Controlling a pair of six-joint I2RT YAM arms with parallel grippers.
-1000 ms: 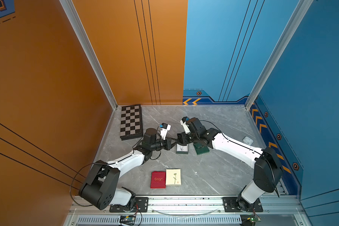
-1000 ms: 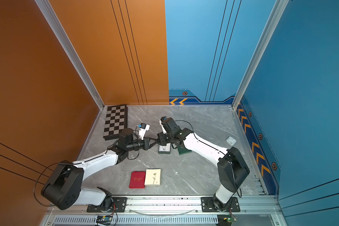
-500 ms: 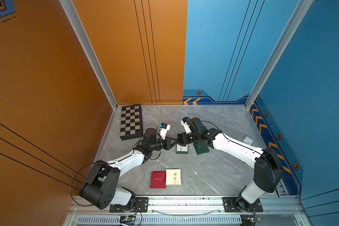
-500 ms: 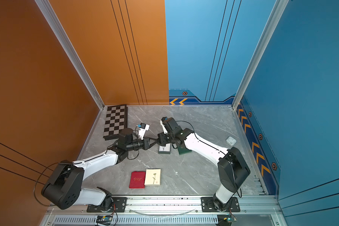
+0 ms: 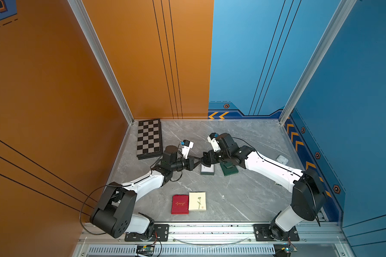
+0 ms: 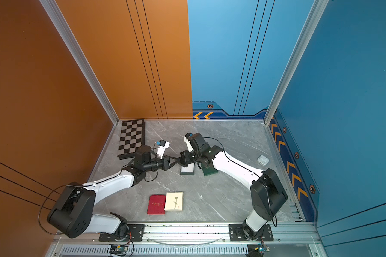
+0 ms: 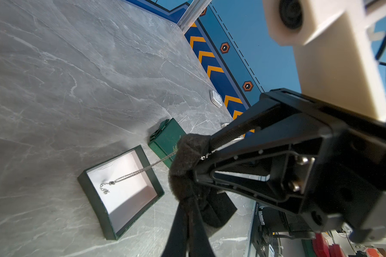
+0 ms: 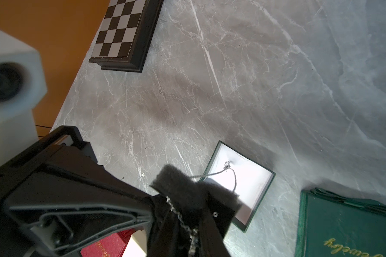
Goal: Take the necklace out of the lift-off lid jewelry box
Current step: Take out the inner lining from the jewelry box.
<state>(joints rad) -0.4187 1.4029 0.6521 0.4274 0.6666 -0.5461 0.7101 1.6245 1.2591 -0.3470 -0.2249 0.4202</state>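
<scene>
Black and grey squares mark the chessboard [image 5: 149, 139] at the left edge of the bench [image 5: 243, 200] in both top views, well apart from the work. Right of it, the left gripper [image 5: 198, 158] reaches toward mid-frame with its jaws fully closed, seemingly pinching a strand of the necklace [image 7: 129, 174]. From there the silver chain slants down into the open jewelry box [image 7: 95, 200]. Its clasp end is over the white lining, but I cannot tell whether it touches, so the necklace is raised but not yet clear. Tip to tip with the left, the right gripper [image 8: 194, 198] has its jaws nearly together, with chain links lying between the pads. Further right, the green lid [image 5: 230, 170] lies flat just beside the box. The step in hand looks like drawing the chain out. The next move calls for a steady lift up and away until the trailing end clears the rim without snagging.
</scene>
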